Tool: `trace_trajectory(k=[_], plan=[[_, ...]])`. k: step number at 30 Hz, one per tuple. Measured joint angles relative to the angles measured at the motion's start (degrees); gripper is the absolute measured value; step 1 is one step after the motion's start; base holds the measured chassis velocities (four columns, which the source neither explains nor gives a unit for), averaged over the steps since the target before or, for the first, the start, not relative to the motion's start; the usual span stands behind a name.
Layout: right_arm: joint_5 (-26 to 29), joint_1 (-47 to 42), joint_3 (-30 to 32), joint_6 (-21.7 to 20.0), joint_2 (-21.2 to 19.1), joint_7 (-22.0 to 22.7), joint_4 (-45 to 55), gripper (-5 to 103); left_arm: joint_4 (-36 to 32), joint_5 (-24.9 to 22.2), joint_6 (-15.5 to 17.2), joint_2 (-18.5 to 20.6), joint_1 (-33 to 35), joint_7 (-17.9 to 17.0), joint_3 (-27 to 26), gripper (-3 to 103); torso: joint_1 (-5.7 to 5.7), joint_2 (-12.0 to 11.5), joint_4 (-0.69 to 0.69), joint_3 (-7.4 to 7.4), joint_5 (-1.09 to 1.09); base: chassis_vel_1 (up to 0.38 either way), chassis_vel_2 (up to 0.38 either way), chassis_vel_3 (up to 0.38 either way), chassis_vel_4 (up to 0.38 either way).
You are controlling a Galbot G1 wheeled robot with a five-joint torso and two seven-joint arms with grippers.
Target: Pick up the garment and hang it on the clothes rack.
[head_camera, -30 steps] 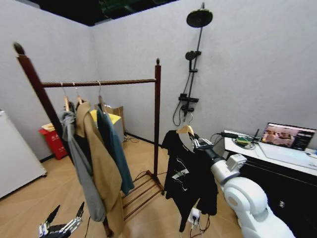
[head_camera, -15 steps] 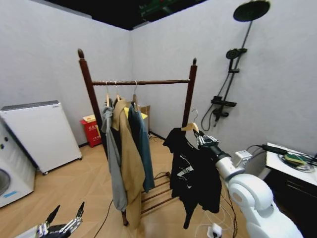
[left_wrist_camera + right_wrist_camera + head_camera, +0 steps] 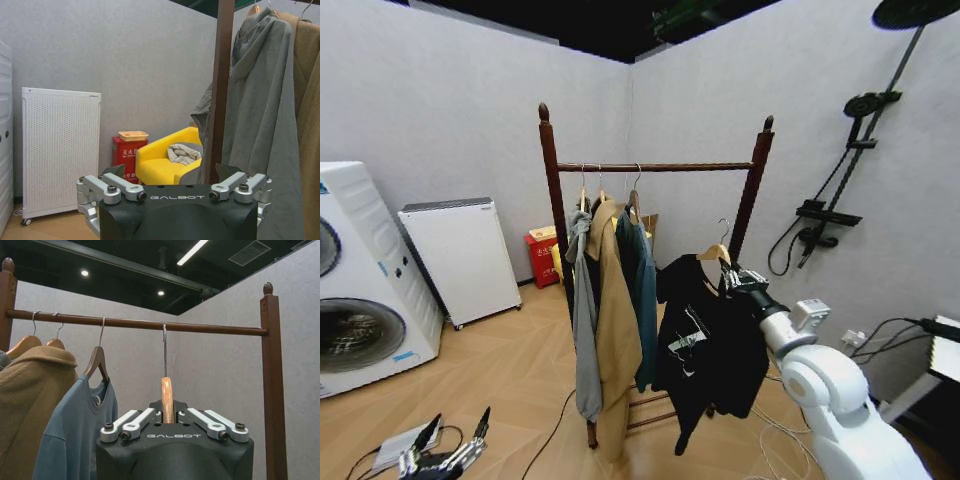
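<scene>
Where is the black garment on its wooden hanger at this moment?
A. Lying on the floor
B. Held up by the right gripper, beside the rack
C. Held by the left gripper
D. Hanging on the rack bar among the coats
B: the right gripper is shut on the hanger of the garment, in front of the clothes rack.

Black shirt (image 3: 705, 345) with small white markings on the front, on a pale wooden hanger (image 3: 715, 253) with a silver metal hook. Dark reddish-brown wooden rack (image 3: 752, 190). On its bar: grey hooded garment (image 3: 584, 330), tan coat (image 3: 615, 340), teal-blue jacket (image 3: 642, 300). At 9 o'clock, white washing machine (image 3: 360, 280) and white perforated cabinet (image 3: 460, 260). Red box (image 3: 541, 257); yellow chair (image 3: 165, 162). Black shower stand (image 3: 850, 150). Grey walls; light wood-patterned floor.
</scene>
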Motion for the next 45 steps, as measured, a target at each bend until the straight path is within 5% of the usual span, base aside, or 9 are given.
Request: trace_trajectory(k=[21, 29, 45], plan=[[-0.25, 4.60, -1.65, -0.64, -2.59, -0.87, 0.73, 9, 0.00, 0.00, 0.00, 0.01, -0.01, 0.00, 0.00, 100, 0.07, -0.04, -0.03, 0.02, 0.00, -0.145, 0.173, 0.173, -0.139], [4.92, 20.82, -3.49, -3.44, -7.63, -0.63, -1.82, 9, 0.00, 0.00, 0.00, 0.00, 0.00, 0.01, 0.00, 100, -0.05, 0.02, 0.00, -0.02, 0.00, 0.055, -0.002, -0.048, 0.039], [15.06, 38.25, -16.36, -7.44, -7.55, 0.82, -17.35, 9, 0.00, 0.00, 0.00, 0.00, 0.00, 0.00, 0.00, 100, 0.02, -0.01, 0.01, 0.01, 0.01, 0.001, -0.002, -0.003, 0.000]])
